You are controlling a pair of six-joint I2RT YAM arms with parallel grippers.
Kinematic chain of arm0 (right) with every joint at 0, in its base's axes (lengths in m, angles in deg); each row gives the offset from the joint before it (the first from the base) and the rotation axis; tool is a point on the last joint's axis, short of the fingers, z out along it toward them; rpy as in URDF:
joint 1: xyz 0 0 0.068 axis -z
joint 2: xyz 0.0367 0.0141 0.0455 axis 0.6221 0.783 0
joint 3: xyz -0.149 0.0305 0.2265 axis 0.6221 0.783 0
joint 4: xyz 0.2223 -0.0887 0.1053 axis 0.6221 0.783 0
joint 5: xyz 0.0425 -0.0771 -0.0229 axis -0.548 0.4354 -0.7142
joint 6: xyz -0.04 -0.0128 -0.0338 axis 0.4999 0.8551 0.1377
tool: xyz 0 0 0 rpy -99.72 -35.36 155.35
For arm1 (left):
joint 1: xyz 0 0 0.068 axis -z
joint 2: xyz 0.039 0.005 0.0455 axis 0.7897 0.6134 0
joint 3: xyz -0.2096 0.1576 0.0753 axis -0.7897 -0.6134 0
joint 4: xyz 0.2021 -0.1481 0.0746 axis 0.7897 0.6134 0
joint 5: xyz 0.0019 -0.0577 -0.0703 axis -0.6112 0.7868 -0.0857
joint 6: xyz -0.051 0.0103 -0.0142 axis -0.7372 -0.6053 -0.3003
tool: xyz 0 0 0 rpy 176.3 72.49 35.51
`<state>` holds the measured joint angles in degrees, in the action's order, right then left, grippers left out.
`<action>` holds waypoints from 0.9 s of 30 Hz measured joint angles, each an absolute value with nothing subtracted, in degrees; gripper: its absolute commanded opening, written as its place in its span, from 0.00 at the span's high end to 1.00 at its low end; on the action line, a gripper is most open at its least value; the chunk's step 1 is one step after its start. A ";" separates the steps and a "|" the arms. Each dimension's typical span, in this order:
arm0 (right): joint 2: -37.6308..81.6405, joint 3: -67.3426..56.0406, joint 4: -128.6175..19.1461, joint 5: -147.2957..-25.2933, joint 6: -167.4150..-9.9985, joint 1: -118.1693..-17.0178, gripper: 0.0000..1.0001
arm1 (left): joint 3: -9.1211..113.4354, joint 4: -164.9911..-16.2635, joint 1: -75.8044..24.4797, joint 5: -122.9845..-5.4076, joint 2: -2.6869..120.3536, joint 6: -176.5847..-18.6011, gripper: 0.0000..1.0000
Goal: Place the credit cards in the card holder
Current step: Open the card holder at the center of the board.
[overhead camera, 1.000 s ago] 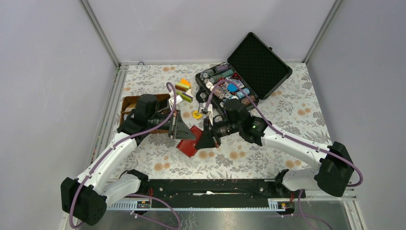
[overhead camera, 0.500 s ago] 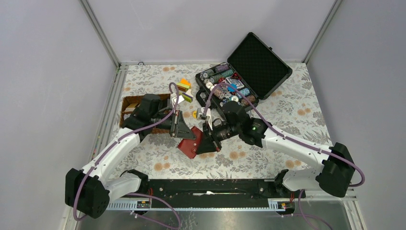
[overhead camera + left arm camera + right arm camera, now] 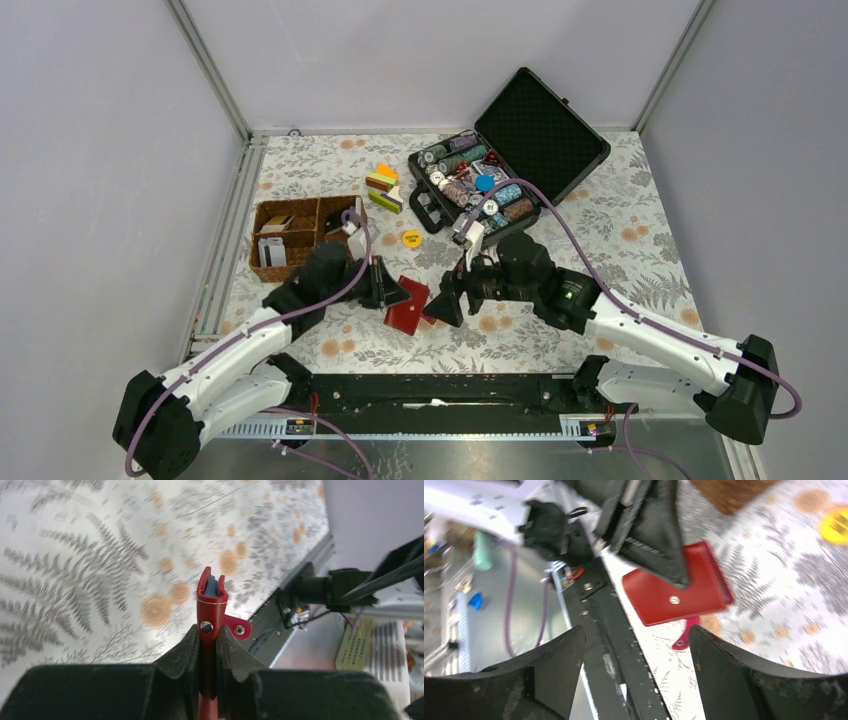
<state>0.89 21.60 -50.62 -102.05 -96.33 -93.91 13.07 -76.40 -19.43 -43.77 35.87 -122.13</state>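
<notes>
Pinched edge-on in left gripper (image 3: 209,641), clenched: card holder (image 3: 212,597), folded, long axis running out past fingertips, near-centre over tabletop (image 3: 620,230). Facing it from right, just beside: right gripper (image 3: 639,650), released, empty. Lying far-left in basket (image 3: 296,205): credit cards (image 3: 270,250), nearer left arm.
</notes>
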 measured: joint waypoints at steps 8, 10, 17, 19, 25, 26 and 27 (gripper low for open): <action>5.61 29.58 -50.51 -83.69 -111.06 -93.91 0.18 | -4.11 -90.61 -10.38 -62.44 34.52 -137.74 1.00; 7.66 32.01 -50.91 -82.73 -114.89 -93.91 0.21 | -4.59 -93.21 -8.42 -66.02 35.06 -139.97 1.00; 13.08 37.10 -54.90 -82.99 -123.85 -93.91 0.30 | -5.82 -99.90 -6.34 -73.10 37.29 -143.88 1.00; 13.89 37.56 -56.72 -83.25 -124.85 -93.91 0.32 | -6.23 -100.53 -6.30 -74.11 37.93 -144.38 1.00; 18.07 37.82 -61.44 -83.23 -125.81 -93.91 0.45 | -7.76 -101.67 -6.21 -74.68 39.44 -145.17 0.99; 19.10 37.82 -62.12 -83.23 -125.90 -93.91 0.47 | -8.02 -102.00 -6.19 -74.68 39.68 -145.39 0.99; 20.41 37.80 -62.84 -83.28 -125.94 -93.91 0.49 | -8.22 -102.17 -6.12 -74.68 39.83 -145.58 0.99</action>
<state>20.41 37.80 -62.84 -83.28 -125.94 -93.91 -8.22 -102.17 -6.12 -74.68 39.83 -145.58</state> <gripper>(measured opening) 0.558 0.131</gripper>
